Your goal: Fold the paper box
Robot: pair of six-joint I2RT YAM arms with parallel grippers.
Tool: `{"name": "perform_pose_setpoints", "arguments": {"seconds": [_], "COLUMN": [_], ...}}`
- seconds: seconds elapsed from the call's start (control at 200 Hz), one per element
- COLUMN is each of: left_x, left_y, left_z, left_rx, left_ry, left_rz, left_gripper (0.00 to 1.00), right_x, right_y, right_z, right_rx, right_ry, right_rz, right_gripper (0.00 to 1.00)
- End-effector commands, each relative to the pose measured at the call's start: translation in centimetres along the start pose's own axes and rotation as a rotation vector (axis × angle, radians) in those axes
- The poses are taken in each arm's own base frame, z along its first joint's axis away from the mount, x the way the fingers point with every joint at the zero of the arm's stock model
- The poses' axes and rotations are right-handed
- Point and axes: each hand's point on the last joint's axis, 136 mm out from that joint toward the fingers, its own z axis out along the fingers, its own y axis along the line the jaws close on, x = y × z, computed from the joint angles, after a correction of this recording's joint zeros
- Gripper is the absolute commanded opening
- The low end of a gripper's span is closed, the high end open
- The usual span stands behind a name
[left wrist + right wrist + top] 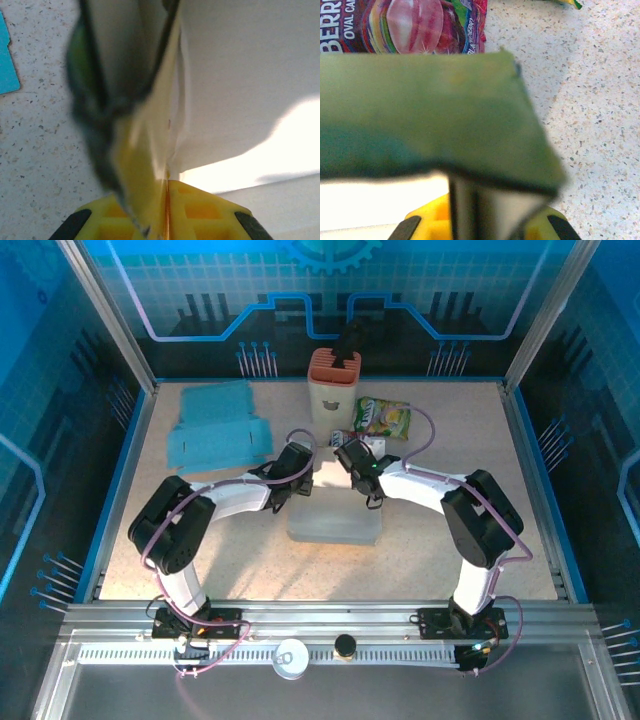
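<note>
The paper box [335,525] is white and lies mid-table between the two arms, with a flap raised along its far edge. My left gripper [297,472] is at the box's far left corner. In the left wrist view its jaws are nearly together, with a pale flap [155,150] pinched between them beside the white box wall [250,75]. My right gripper [360,468] sits at the far right of the box. It is shut, a green flap [430,115] fills much of its view, and a pale sheet [520,212] is caught underneath.
A flat blue cardboard sheet [215,430] lies at the back left. An orange-topped holder [333,385] stands at the back centre beside a green snack packet [385,418]. A candy pack [410,25] lies just beyond my right gripper. Metal frame posts border the table.
</note>
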Motion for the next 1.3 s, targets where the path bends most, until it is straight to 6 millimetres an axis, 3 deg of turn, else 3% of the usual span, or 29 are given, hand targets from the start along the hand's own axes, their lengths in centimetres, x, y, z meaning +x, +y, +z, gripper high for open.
{"name": "perform_pose_setpoints", "arguments": {"seconds": [0.0,0.06,0.24,0.52,0.87,0.97,1.111,1.291], "left_x": [0.9,0.7,0.6,2.4,0.5,-0.2,-1.5,-2.7], "left_y": [-0.3,-0.3,0.8,3.9,1.4,1.4,1.5,1.7], "left_z": [1.0,1.0,0.9,-0.3,0.8,0.4,-0.3,-0.7], "left_rx": [0.031,0.024,-0.07,-0.414,-0.285,-0.215,-0.118,-0.067], "left_ry": [0.028,0.023,0.053,0.066,0.022,0.005,-0.014,-0.027], "left_rz": [0.024,0.022,-0.033,-0.253,-0.169,-0.167,-0.168,-0.144], "left_gripper": [0.08,0.0,0.0,0.0,0.0,0.23,0.42,0.46], "right_x": [0.8,0.7,0.9,2.0,1.6,1.7,1.8,1.7], "right_y": [0.6,0.6,0.9,1.4,2.2,2.1,2.2,2.1], "right_z": [0.3,0.3,0.5,0.6,0.6,0.7,0.9,1.0], "right_rx": [-0.054,-0.059,-0.038,-0.042,-0.088,-0.091,-0.099,-0.099], "right_ry": [0.049,0.053,0.083,0.116,0.114,0.121,0.129,0.132], "right_rz": [-0.03,-0.032,-0.044,-0.015,-0.032,-0.035,-0.04,-0.041], "right_gripper": [0.0,0.0,0.0,0.0,0.0,0.0,0.0,0.0]}}
